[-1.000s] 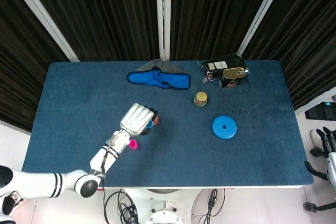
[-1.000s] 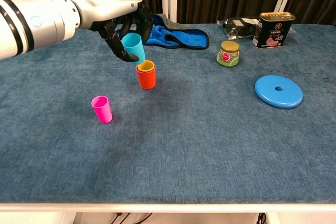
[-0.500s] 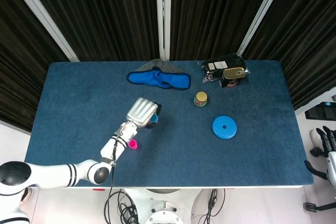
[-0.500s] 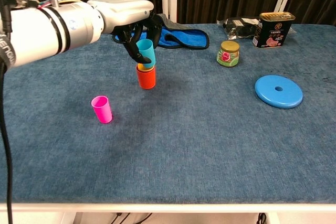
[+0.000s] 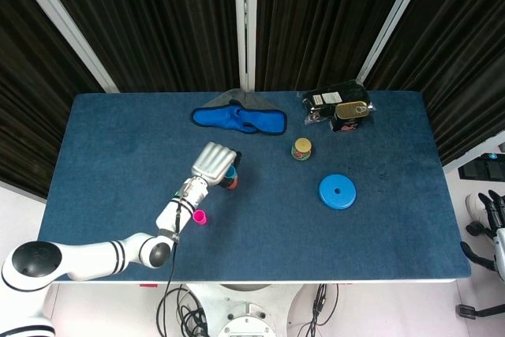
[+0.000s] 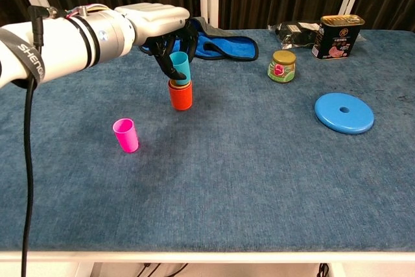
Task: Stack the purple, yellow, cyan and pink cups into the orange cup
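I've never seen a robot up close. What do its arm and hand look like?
The left arm is glossy white and tube-shaped with black bands, grey lettering and a thin black cable hanging off it. Its robot hand has a pale silver-white back and black fingers.

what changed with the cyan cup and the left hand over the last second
The left hand carried the cyan cup rightward and down, from tilted in the air beside the stack to upright with its base in the top of the orange cup. The fingers are still around the cyan cup, so it has not been let go. The pink cup, blue disc, jar and tin stayed where they were.
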